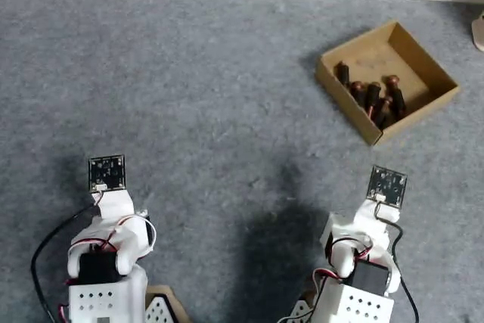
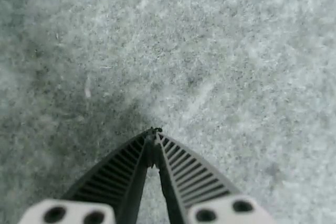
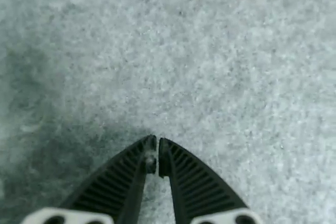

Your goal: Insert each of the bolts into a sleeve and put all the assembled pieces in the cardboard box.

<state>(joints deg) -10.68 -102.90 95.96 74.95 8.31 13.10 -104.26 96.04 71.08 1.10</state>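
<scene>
While assembled pieces [image 1: 374, 96] lie in the cardboard box [image 1: 346, 108] | left claw [image 2: 155, 135] clenched, empty | right claw [image 3: 156, 145] clenched, empty

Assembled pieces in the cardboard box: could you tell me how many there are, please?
5 assembled pieces, all inside the cardboard box: one near its left corner, four bunched along the near wall; overlap may hide more.

The left gripper [image 2: 155, 134] points downward, jaws closed tip to tip; the right gripper [image 3: 157, 145] likewise, jaws together.
</scene>
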